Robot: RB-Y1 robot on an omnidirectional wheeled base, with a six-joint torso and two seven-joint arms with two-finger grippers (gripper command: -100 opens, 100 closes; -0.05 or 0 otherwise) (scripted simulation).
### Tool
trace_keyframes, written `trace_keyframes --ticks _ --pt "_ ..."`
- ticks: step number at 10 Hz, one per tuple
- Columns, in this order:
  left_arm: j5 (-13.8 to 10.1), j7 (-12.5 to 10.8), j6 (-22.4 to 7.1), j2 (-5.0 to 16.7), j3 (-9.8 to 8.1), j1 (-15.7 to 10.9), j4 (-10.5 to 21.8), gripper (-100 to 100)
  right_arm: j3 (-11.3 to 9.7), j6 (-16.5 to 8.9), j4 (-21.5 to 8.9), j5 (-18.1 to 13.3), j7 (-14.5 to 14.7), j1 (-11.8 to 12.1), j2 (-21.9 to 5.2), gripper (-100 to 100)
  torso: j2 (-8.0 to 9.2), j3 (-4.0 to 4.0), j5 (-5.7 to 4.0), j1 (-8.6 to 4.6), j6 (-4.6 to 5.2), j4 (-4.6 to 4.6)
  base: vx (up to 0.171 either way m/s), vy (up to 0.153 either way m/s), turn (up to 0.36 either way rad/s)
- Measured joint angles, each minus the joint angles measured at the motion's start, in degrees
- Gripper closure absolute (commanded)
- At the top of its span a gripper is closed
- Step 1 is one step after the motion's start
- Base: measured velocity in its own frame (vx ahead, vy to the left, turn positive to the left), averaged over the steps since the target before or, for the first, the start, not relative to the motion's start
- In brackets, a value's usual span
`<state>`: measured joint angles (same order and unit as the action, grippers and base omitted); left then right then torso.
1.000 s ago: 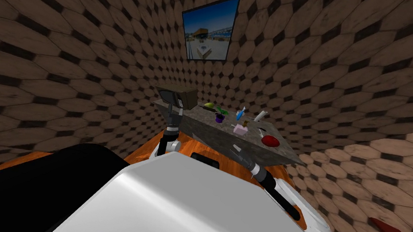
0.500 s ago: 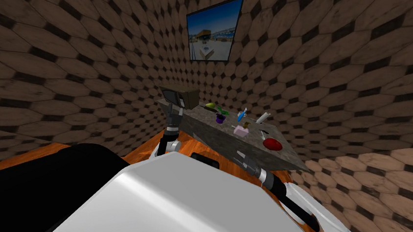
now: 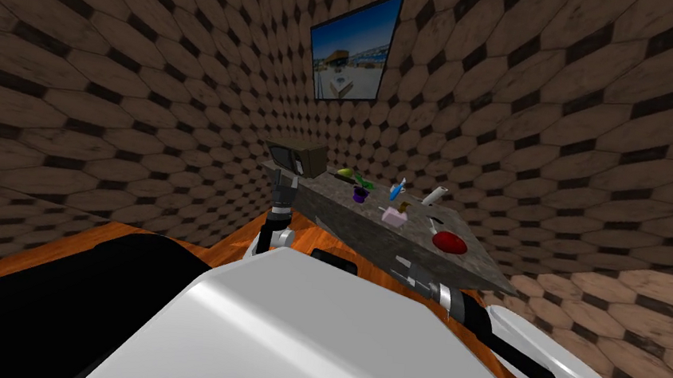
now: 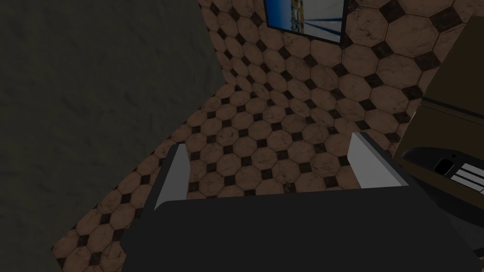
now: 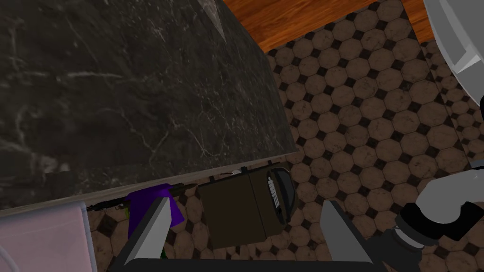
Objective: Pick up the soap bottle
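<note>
- left gripper: upper-left of centre, raised at the left end of the counter, just in front of a brown box-shaped appliance. Fingers spread wide, nothing between them.
- Going right along the counter top: yellow-green item, then purple pot.
- soap bottle: my read is the blue bottle with the white cap, centre frame, toward the counter's back edge, just behind the pink box. It is small in frame, so the ID is a judgement. The other candidates are the small brown item beside the box and the white bottle further right.
- Long axis: looks upright. Its slight lean matches the slant shared by the whole frame.
- right gripper: directly below the bottle in frame, at the counter's near edge. Fingers wide apart, empty. Its wrist view looks along the counter toward the pot and appliance, with the pink box close by one finger.
- red bowl: right of centre, near the right gripper, so it's a clearance risk on the reach.
- Key relation: the bottle sits up-frame and a touch left of the right gripper, across the counter with the pink box between them. The right arm looks nearer. The left would have to cross the appliance and the pot.
</note>
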<state>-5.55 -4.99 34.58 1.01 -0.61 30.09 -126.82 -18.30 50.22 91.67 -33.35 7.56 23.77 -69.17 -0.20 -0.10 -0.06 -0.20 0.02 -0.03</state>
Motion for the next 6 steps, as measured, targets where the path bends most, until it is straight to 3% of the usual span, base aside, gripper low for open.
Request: trace_keyframes --ticks 1,2,5,6 --pt "0.00 0.00 0.00 0.00 0.00 0.00 0.00 0 -0.06 -0.37 0.41 -0.17 -0.16 0.22 -1.15 -100 0.04 0.03 0.01 0.09 0.01 0.01 0.028 -0.034 0.145" --pt "0.00 0.00 0.00 0.00 0.01 -0.01 0.00 0 -1.01 -0.29 -1.12 -1.14 -0.53 -0.89 -2.40 -100 -0.01 0.00 0.01 0.05 -0.04 0.00 0.028 -0.034 0.096" --pt "0.00 0.00 0.00 0.00 0.00 0.00 0.00 0 -0.37 0.67 -2.43 -1.51 -0.27 0.93 -8.35 -100 -0.03 -0.02 0.01 0.05 0.00 -0.01 0.040 -0.039 0.118" --pt "0.00 0.00 0.00 0.00 0.00 0.00 0.00 0 -1.35 0.61 -3.64 -2.62 -0.27 0.34 -9.84 -100 -0.08 -0.04 0.01 0.05 -0.03 -0.02 0.036 -0.030 0.089"
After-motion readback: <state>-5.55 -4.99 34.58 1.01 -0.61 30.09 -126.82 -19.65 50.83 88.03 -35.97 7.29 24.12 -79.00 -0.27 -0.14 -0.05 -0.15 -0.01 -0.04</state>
